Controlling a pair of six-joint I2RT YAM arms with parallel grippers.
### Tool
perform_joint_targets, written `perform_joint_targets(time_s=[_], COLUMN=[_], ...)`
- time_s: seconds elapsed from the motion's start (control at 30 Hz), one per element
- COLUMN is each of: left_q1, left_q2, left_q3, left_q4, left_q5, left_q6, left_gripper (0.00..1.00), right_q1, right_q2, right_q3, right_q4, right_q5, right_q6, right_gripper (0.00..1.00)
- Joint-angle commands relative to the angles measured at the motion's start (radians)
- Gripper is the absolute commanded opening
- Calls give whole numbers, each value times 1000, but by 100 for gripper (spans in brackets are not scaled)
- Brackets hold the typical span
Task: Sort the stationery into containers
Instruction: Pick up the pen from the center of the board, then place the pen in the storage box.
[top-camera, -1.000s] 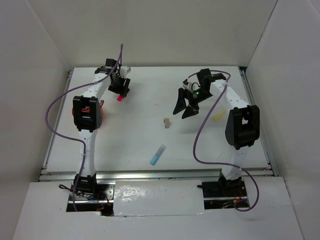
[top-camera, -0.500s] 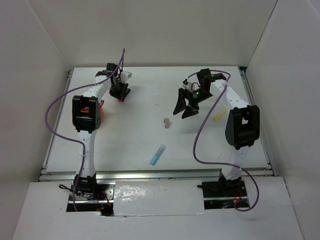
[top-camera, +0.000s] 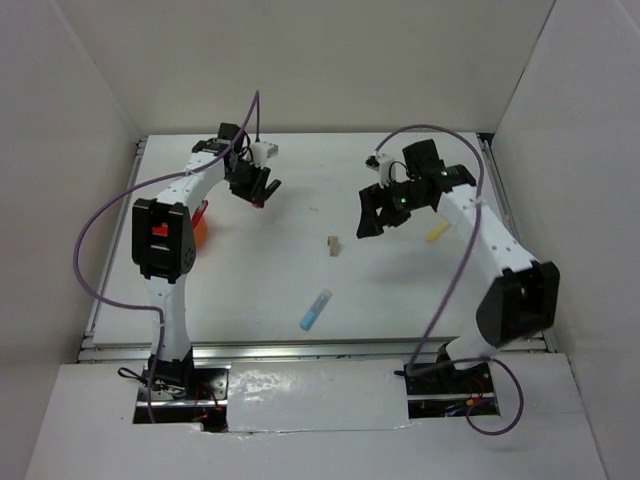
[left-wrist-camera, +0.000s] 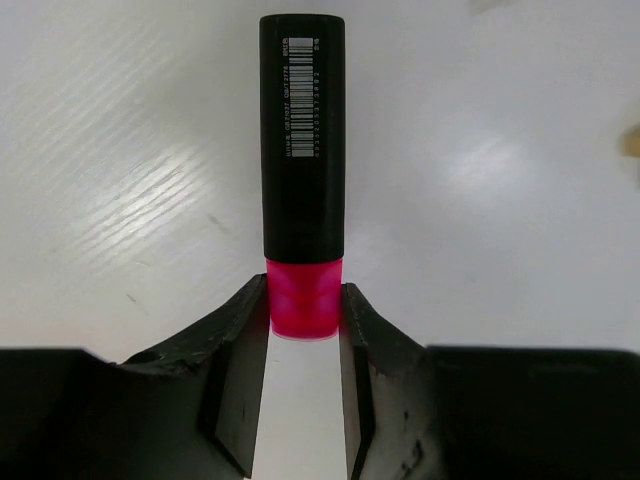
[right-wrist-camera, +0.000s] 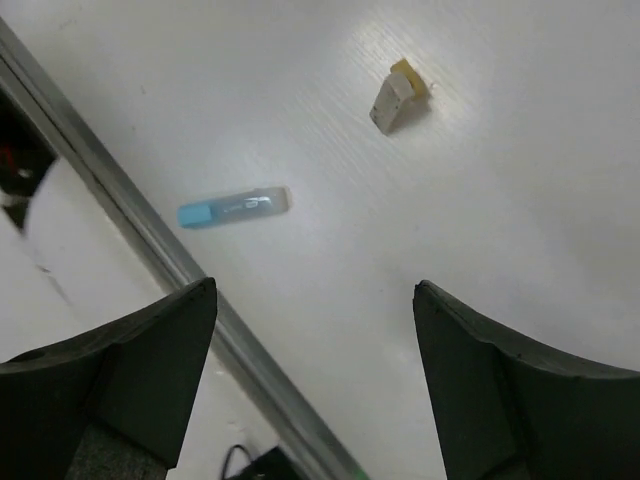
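My left gripper (top-camera: 259, 190) is shut on the pink end of a pink highlighter with a black body (left-wrist-camera: 302, 150), which points away from the fingers (left-wrist-camera: 240, 340) over the white table. The orange cup (top-camera: 198, 226) shows partly behind the left arm, left of that gripper. My right gripper (top-camera: 377, 214) is open and empty above the table's middle right; its wrist view (right-wrist-camera: 315, 290) looks down on the light blue highlighter (right-wrist-camera: 233, 207) and the beige block (right-wrist-camera: 398, 97). From above, the beige block (top-camera: 332, 244) lies mid-table, the light blue highlighter (top-camera: 316, 310) near the front, and a yellow highlighter (top-camera: 436, 233) at the right.
White walls enclose the table on three sides. A metal rail (top-camera: 300, 345) runs along the front edge and also shows in the right wrist view (right-wrist-camera: 150, 240). Purple cables loop off both arms.
My left gripper has moved right and toward the table's middle with the pink highlighter in it. The right arm has changed pose, its elbow swung out to the right, with the gripper still open.
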Motion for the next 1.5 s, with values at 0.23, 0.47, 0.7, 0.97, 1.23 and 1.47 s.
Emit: perform_joint_targets(time_s=[0.23, 0.47, 0.7, 0.97, 1.23, 1.47], left_q1=[-170, -285, -290, -358, -379, -289], left_q2=[-453, -628, -686, -691, -699, -774], left_q3=[-297, -425, -477, -478, -462, -495], left_q4=[-18, 13, -1, -35, -56, 35], left_q5=[286, 451, 547, 547, 583, 682], left_q6=[-137, -197, -185, -146, -134, -168], left_gripper=[18, 17, 13, 11, 10, 69], right_q1=[137, 294, 476, 647, 671, 670], right_q2=[-470, -722, -700, -590, -496, -501], right_q3=[-253, -465, -505, -510, -494, -503], right_q4=[311, 509, 512, 616, 618, 622], right_q5=[156, 182, 280, 444, 503, 509], right_q6=[-584, -896, -1000, -1086, -1143, -1131], right_gripper=[87, 87, 84, 78, 55, 15])
